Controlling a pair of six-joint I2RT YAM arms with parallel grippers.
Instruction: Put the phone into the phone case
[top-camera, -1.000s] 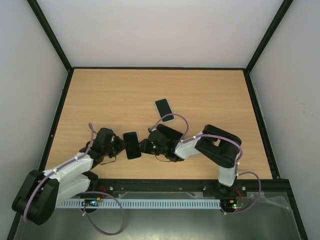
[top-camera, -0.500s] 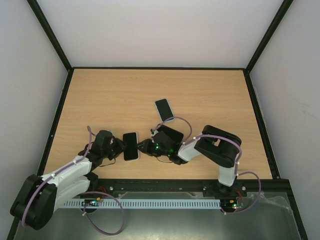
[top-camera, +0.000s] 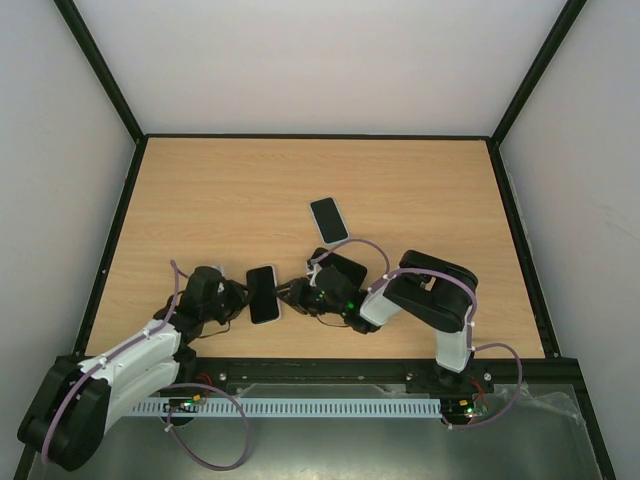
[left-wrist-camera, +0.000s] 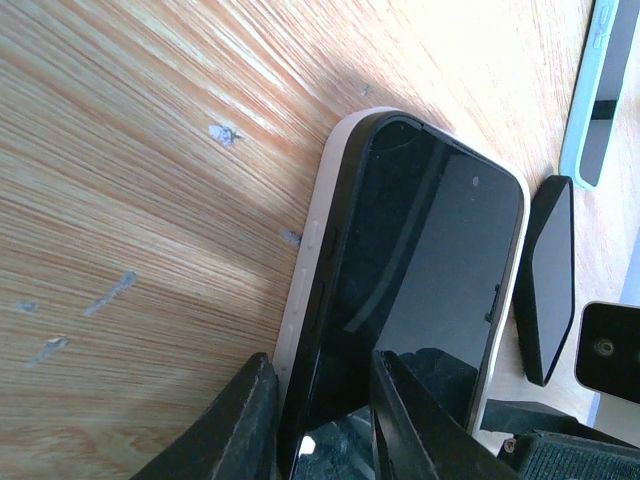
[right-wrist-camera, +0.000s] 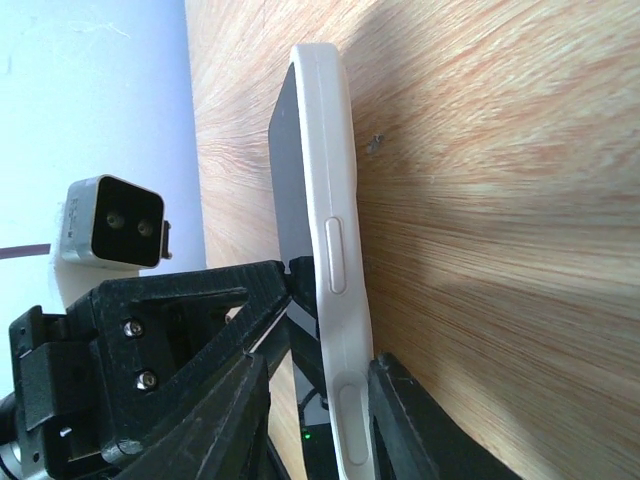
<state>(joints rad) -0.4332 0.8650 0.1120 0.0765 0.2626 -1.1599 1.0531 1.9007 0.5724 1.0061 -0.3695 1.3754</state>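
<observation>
A black-screened phone (top-camera: 263, 293) sits in a white phone case (left-wrist-camera: 303, 290) on the wooden table, between my two grippers. My left gripper (top-camera: 243, 297) is part open around the phone's left long edge. In the left wrist view its fingers (left-wrist-camera: 250, 420) straddle the case wall and the screen (left-wrist-camera: 430, 260), and the gripper (left-wrist-camera: 320, 425) is at the bottom. My right gripper (top-camera: 287, 295) is part open around the opposite side. In the right wrist view the gripper (right-wrist-camera: 335, 425) straddles the white case wall (right-wrist-camera: 335, 250) with its button covers.
A second phone (top-camera: 329, 220) in a pale case lies flat farther back, also at the left wrist view's top right (left-wrist-camera: 600, 90). The table's near edge and a black rail (top-camera: 320, 372) lie just in front of the grippers.
Both arms have shifted slightly toward the near edge, and the left elbow has dropped back. The cased phone stays almost in place between the two part-open grippers.
</observation>
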